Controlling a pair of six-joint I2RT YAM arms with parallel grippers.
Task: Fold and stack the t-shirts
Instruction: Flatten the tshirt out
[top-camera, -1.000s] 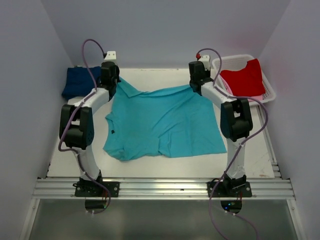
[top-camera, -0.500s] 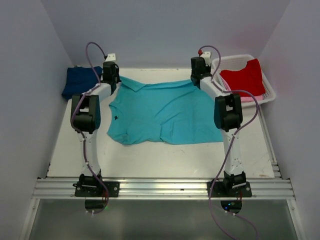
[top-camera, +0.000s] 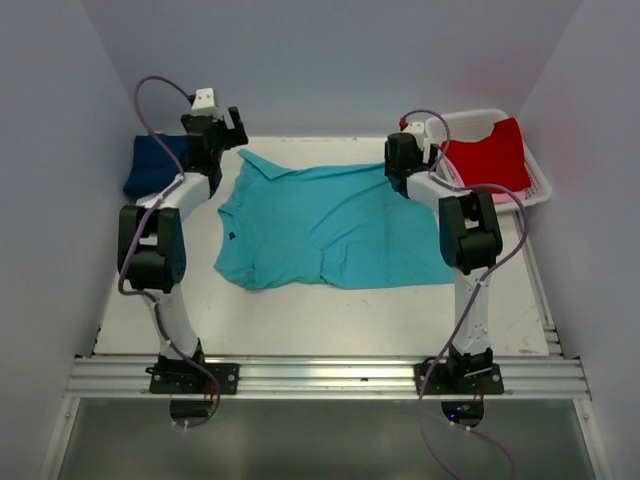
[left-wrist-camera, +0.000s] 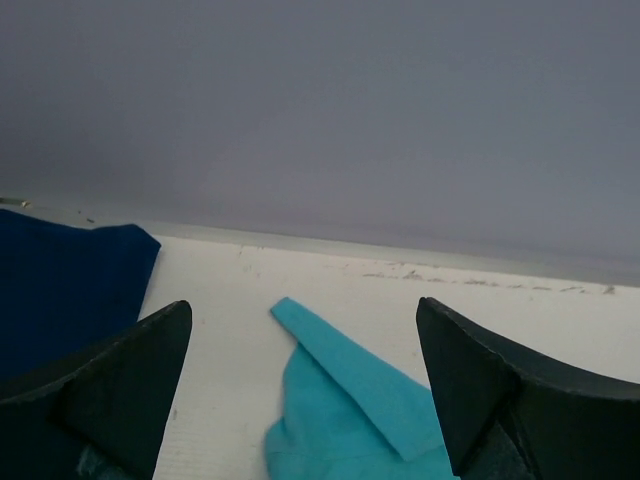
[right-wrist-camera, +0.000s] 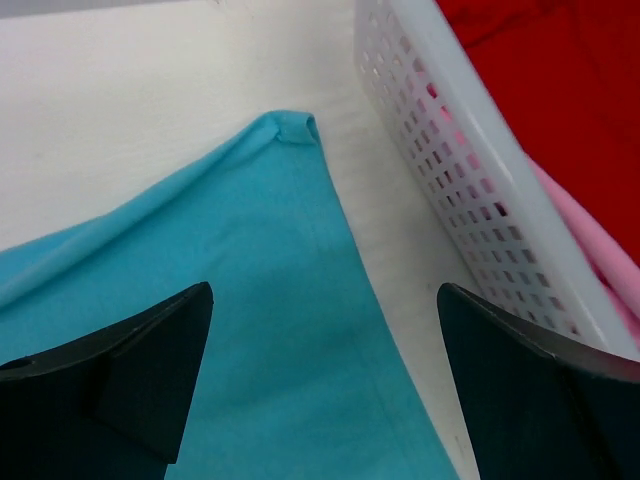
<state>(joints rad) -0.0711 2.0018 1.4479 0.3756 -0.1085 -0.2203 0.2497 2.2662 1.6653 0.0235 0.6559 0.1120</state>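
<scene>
A turquoise t-shirt (top-camera: 330, 225) lies spread out on the white table (top-camera: 300, 320). Its far left corner (left-wrist-camera: 350, 380) lies below my open left gripper (top-camera: 228, 130) (left-wrist-camera: 302, 305), which hangs above it without touching. Over the shirt's far right corner (right-wrist-camera: 290, 130) my right gripper (top-camera: 400, 168) (right-wrist-camera: 322, 290) is also open and holds nothing. A folded navy t-shirt (top-camera: 155, 165) (left-wrist-camera: 60, 290) rests at the far left. A red t-shirt (top-camera: 490, 155) (right-wrist-camera: 540, 80) lies in the basket on top of a pink one (right-wrist-camera: 590, 240).
The white slotted basket (top-camera: 540, 185) (right-wrist-camera: 440, 130) stands at the far right corner, close beside my right gripper. Grey walls close in the table at the back and on both sides. An aluminium rail (top-camera: 320, 375) runs along the near edge.
Both grippers have opened and let go of the turquoise shirt's far corners. The left gripper has risen and moved back; the shirt now lies flat.
</scene>
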